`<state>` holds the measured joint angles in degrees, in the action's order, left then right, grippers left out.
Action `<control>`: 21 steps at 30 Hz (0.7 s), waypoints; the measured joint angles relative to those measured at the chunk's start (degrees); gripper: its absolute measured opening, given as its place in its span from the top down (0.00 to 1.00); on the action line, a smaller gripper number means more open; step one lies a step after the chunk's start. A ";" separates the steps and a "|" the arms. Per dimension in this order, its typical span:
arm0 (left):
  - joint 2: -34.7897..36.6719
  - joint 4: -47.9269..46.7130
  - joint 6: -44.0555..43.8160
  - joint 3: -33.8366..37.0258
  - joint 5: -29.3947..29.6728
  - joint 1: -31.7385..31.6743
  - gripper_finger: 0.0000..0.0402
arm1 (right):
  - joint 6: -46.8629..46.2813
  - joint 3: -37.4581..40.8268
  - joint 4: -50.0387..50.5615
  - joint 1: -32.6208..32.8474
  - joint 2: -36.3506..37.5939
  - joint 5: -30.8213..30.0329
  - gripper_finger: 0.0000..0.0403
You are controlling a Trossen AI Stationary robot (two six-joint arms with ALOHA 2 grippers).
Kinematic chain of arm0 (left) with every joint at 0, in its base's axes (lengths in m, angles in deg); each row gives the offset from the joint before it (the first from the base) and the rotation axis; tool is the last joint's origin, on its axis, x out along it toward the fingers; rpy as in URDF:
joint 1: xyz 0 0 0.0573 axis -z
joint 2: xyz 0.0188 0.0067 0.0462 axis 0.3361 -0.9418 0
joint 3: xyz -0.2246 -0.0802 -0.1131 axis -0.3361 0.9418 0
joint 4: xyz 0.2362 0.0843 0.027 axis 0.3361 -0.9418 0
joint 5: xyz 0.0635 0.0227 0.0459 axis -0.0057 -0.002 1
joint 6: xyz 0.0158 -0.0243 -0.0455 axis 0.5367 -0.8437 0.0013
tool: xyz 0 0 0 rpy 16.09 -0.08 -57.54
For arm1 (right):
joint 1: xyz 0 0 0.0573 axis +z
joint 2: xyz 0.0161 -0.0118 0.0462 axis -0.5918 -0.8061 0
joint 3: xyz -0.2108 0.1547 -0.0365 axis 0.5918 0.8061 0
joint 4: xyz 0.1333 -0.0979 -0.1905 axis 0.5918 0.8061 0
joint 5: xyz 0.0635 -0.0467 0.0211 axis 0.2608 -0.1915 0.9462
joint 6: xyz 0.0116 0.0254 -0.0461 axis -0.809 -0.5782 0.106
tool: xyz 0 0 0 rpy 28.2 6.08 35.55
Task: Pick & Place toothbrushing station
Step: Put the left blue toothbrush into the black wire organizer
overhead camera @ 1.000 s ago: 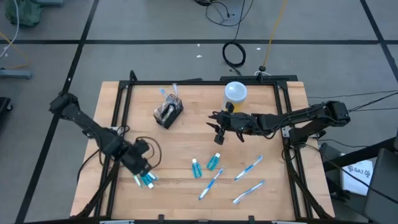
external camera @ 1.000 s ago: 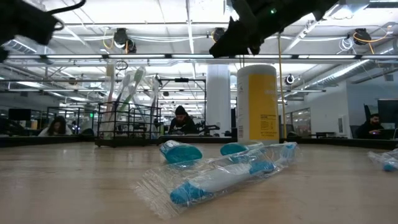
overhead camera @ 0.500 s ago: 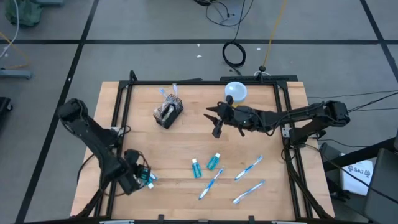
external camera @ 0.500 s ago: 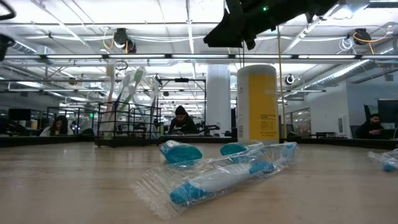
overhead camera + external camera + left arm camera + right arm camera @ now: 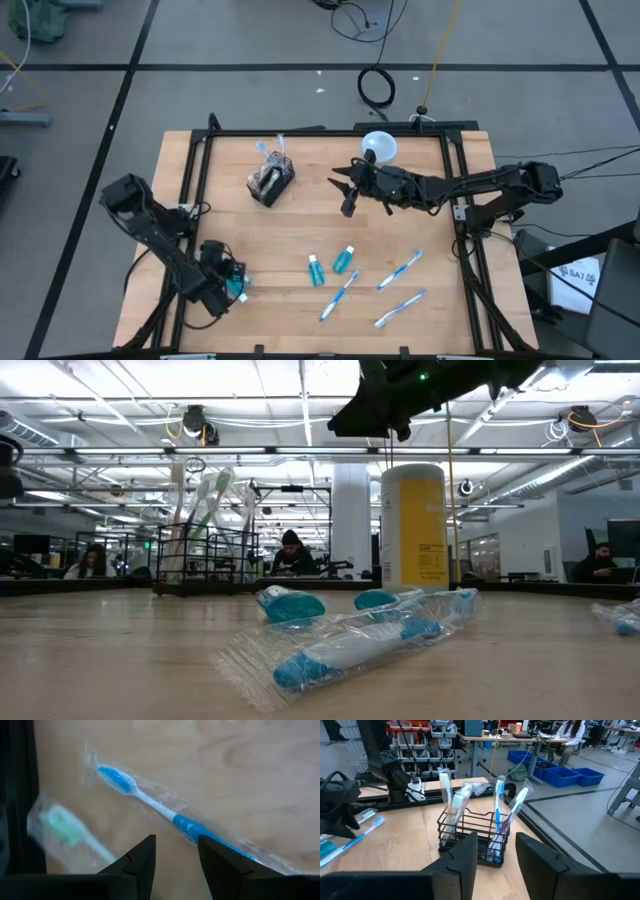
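The black wire basket (image 5: 270, 181) stands at the table's far left with a few toothbrushes upright in it (image 5: 470, 832). My left gripper (image 5: 228, 285) points down, open, just above two wrapped toothbrushes near the left edge: a blue-and-white one (image 5: 165, 810) and a pale green one (image 5: 65, 827). My right gripper (image 5: 345, 192) hovers level and open, high above the table's middle, pointing at the basket (image 5: 205, 560). Three teal tubes (image 5: 343, 260) (image 5: 314, 270) and three wrapped toothbrushes (image 5: 338, 296) (image 5: 399, 269) (image 5: 400, 308) lie flat on the near half.
A white-and-yellow canister (image 5: 378, 148) stands at the far edge, behind my right arm. Black frame rails (image 5: 190, 190) run along the table's left, far and right sides. Bare wood lies between the basket and the loose items.
My left gripper has sunk toward the two toothbrushes near the left edge, rolling about its own axis as it tipped down. My right gripper has drifted a little toward the far edge and the basket.
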<state>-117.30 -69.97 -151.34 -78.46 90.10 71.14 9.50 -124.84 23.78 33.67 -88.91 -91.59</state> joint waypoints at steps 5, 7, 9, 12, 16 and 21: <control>-0.48 -1.52 7.89 0.00 9.44 -1.13 0.62 | 0.01 0.00 -0.26 -0.05 0.00 0.00 0.69; -0.48 -1.56 10.36 0.00 11.69 -2.31 0.62 | 0.00 0.00 -0.69 -0.07 0.00 0.00 0.69; -0.42 -1.52 12.54 0.00 12.03 -3.72 0.62 | 0.00 0.00 -0.85 -0.04 0.00 0.00 0.69; 1.40 -2.64 13.15 0.00 5.12 -5.99 0.62 | -0.01 0.00 -0.83 -0.04 0.00 0.00 0.69; 5.73 -5.78 8.92 0.00 -0.24 -5.96 0.62 | 0.00 0.00 -0.81 -0.04 0.00 0.00 0.69; 8.25 -5.78 -2.49 0.00 2.32 -4.62 0.62 | 0.00 0.00 -0.63 -0.07 0.00 -0.01 0.69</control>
<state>-109.06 -75.75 -153.83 -78.46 92.43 66.52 9.50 -124.84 23.14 33.61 -88.91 -91.60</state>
